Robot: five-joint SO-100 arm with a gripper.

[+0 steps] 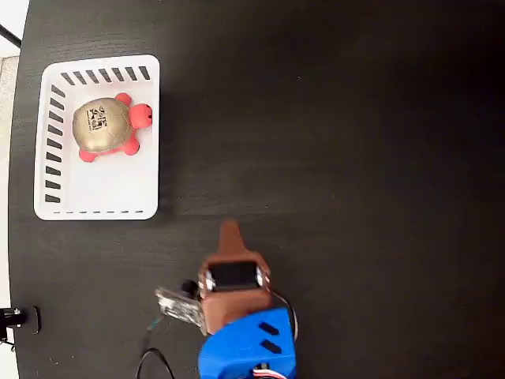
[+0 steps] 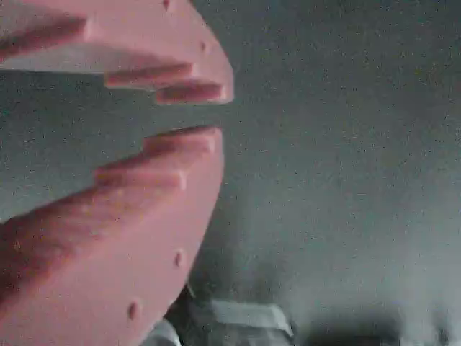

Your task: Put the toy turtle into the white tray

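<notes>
Fixed view, from above: dark worktop (image 1: pixel 355 142). White tray (image 1: pixel 96 204) sits at upper left. Toy turtle (image 1: pixel 110 126) lies inside it, in the upper half, shell up with black mark showing, red-pink head toward the tray's right wall. Pincer (image 1: pixel 230 230) is well apart from the tray, lower centre, brown tip pointing up the picture, blue arm body (image 1: pixel 246 346) behind it.

Wrist view: pincer (image 2: pixel 189 114) fills the left side, pinkish ridged fingers (image 2: pixel 130 238) nearly together, narrow gap only, nothing held. Blurred dark worktop beyond.
</notes>
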